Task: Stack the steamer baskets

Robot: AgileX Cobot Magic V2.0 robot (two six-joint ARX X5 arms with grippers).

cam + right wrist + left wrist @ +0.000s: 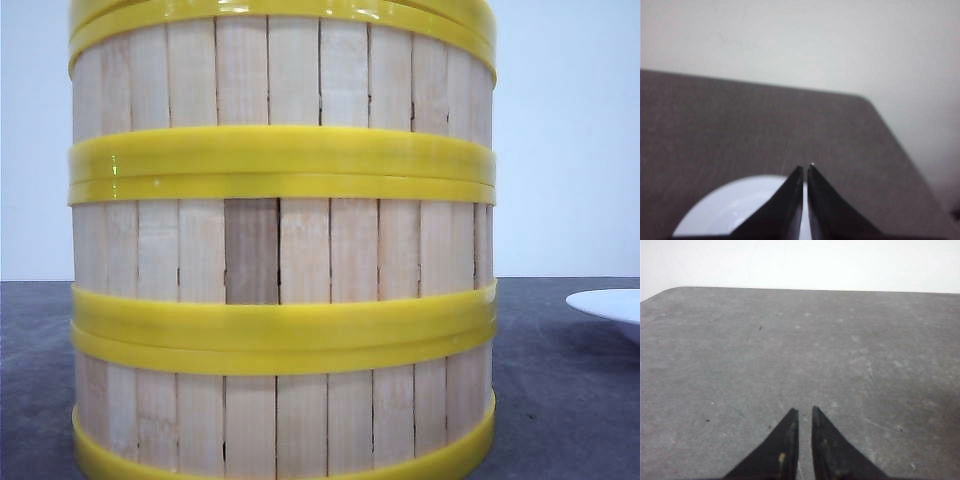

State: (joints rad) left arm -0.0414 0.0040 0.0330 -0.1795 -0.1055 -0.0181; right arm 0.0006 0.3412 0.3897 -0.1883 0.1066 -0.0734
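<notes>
The steamer baskets (pixel 280 250) fill the centre of the front view as one tall column, three tiers visible (the top runs out of frame), standing on the grey table (pixel 560 400). A white plate (pixel 610 305) peeks in at the right edge. The left gripper (pixel 805 412) hangs over bare table with its jaws nearly touching and nothing between them; the right gripper (pixel 805 168) has jaws likewise pressed together, empty, above the plate. The baskets look light and stiff, their slats thin, the glossy yellow rims probably slippery; pinching a wall just under a rim seems the safest hold.
</notes>
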